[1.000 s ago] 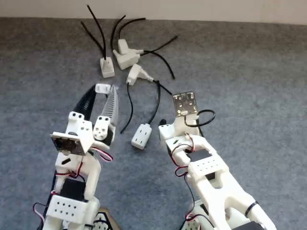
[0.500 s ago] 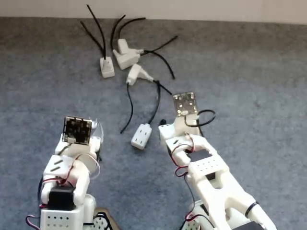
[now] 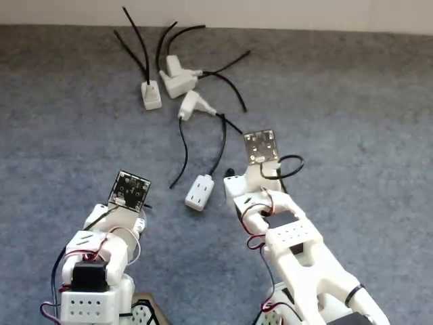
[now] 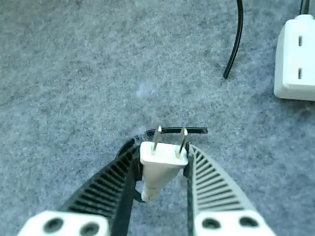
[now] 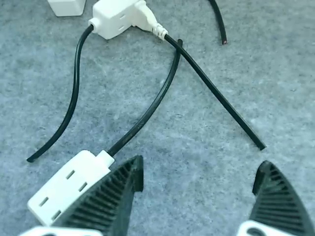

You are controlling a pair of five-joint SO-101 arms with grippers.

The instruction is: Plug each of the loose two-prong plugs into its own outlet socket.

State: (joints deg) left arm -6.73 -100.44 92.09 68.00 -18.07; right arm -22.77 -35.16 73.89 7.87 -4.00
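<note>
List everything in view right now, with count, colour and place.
two-prong plug: one, white, held in the left gripper, prongs pointing away from the wrist.
outlet socket: one, white, on the carpet between the two arms.
connector clumps: three, white, grouped at the far side; I can't tell plug from socket in each.
black cords: several, black, trailing from the socket and the clumps.
carpet: one, grey, covers the table.
left gripper: one, one black finger and one light grey, shut on the plug just above the carpet.
right gripper: one, black fingers, open, one finger beside the socket.
</note>
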